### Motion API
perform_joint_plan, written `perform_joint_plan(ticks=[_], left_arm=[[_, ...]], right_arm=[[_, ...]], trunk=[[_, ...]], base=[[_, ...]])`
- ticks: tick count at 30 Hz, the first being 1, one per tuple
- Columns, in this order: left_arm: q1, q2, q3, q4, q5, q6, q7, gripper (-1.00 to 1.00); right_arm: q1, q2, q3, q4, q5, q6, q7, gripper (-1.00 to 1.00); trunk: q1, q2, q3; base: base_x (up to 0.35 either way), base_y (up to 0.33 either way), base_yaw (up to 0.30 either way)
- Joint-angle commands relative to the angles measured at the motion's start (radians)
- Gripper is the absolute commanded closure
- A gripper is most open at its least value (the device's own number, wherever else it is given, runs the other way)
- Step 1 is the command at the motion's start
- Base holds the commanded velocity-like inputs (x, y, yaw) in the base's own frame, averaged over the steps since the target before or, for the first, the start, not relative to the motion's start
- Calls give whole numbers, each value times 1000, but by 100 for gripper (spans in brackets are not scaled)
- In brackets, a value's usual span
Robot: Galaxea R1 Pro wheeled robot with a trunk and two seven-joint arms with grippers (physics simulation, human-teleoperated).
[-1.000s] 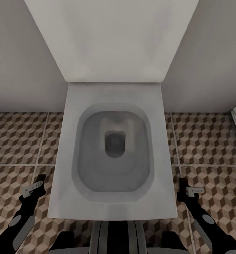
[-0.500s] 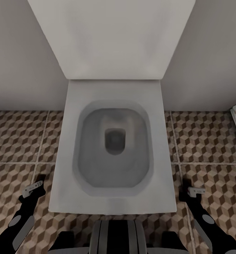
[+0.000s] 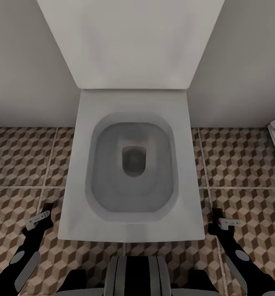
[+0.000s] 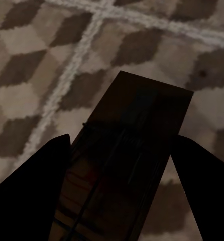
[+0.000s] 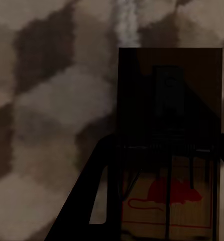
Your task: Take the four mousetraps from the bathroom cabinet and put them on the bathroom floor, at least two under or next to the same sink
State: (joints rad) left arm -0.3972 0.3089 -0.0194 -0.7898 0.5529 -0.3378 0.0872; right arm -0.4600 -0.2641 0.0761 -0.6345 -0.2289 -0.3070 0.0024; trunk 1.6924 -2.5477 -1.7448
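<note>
Left gripper [image 3: 42,217] and right gripper [image 3: 223,222], head view: we see both low over bathroom floor [image 3: 244,160], flanking white toilet [image 3: 131,164].

Left wrist: fingers [image 4: 31,186] closed on mousetrap [image 4: 127,165].

Right wrist: right fingers pinch second mousetrap [image 5: 170,150], red mark visible.

Risk, our judgement: dropping here leaves traps by toilet, not sink; release from height could flip board.

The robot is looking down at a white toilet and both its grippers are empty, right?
Not quite. It does face the toilet, but the grippers aren't empty: the left wrist view shows a mousetrap between the left gripper's fingers, and the right wrist view shows another mousetrap in the right gripper.
</note>
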Motion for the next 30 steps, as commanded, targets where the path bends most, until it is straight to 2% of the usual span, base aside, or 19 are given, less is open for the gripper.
perform_joint_plan(ticks=[1, 12, 24, 30], left_arm=[[0, 0, -3, 0, 1, -3, 6, 100], [0, 0, -7, 0, -2, -1, 12, 100], [0, 10, 2, 0, -2, 3, 18, 100], [0, 12, 11, 0, 2, 2, 17, 100]], right_arm=[[-1, -1, 6, 1, -12, -5, 0, 100], [0, -1, 4, 0, -9, -5, -1, 100], [0, -1, 1, 1, 2, -6, -2, 100], [0, -1, -1, 1, 2, -6, -3, 100]], trunk=[[0, 0, 0], [0, 0, 0], [5, -3, -47], [5, -3, -47]], base=[[0, 0, 0], [0, 0, 0], [0, 0, 0], [0, 0, 0]])
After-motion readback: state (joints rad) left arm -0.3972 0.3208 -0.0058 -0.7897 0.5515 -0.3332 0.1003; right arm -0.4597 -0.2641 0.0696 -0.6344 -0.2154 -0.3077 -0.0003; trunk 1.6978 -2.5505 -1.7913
